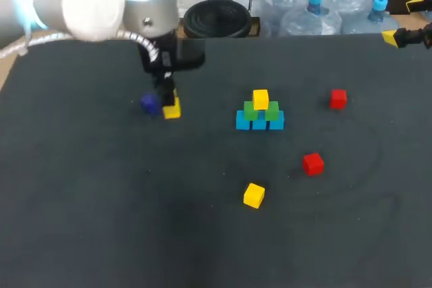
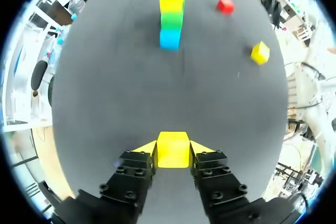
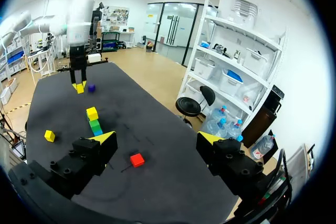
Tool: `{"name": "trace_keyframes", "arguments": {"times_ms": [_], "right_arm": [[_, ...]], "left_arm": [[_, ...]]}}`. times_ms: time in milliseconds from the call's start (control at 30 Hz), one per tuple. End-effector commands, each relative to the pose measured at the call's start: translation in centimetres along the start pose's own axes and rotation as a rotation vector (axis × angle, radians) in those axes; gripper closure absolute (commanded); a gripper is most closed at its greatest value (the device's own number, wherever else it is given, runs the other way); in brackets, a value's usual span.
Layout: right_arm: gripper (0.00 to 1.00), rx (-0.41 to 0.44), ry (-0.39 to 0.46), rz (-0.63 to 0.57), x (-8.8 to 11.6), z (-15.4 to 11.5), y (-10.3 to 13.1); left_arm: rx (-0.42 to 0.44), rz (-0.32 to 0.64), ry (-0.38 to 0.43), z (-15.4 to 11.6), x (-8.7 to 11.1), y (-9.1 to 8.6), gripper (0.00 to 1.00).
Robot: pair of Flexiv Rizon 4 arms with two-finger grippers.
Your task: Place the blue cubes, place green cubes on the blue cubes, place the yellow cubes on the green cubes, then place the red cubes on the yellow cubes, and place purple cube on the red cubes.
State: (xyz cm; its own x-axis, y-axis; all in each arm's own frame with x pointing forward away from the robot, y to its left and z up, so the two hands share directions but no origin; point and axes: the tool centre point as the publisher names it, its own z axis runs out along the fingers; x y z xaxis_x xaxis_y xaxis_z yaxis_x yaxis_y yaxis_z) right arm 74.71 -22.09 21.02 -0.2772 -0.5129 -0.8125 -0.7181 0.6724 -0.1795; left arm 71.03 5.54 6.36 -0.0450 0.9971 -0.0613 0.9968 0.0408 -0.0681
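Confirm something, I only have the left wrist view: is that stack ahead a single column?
Observer: No. Three blue cubes in a row, two green cubes on them, one top yellow cube.
Operator: Where's purple?
Observer: The purple cube sits on the table beside the left gripper and its gripped yellow cube, on the side away from the stack.
Operator: And my right arm?
Observer: The right gripper is open, empty, near the table's far right corner.
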Motion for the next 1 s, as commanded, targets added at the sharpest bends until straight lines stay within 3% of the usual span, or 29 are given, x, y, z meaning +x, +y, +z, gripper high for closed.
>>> {"name": "trace_keyframes", "arguments": {"times_ms": [33, 167, 467, 1000], "right_arm": [[0.00, 0.000, 0.000, 0.000, 0.0, 0.0, 0.0], [0.00, 0.000, 0.000, 0.000, 0.0, 0.0, 0.0], [0.00, 0.000, 0.000, 0.000, 0.0, 0.0, 0.0], [0.00, 0.000, 0.000, 0.000, 0.0, 0.0, 0.0]], "left_arm": [[0.025, 0.020, 0.052, -3.4, -4.3, 0.9, 1.00], [0.019, 0.062, 0.021, -4.6, -7.8, 0.5, 1.00], [0.028, 0.135, 0.029, -4.3, -12.2, -0.5, 1.00], [0.048, 0.211, 0.052, -2.6, -15.1, 0.3, 1.00]]}}
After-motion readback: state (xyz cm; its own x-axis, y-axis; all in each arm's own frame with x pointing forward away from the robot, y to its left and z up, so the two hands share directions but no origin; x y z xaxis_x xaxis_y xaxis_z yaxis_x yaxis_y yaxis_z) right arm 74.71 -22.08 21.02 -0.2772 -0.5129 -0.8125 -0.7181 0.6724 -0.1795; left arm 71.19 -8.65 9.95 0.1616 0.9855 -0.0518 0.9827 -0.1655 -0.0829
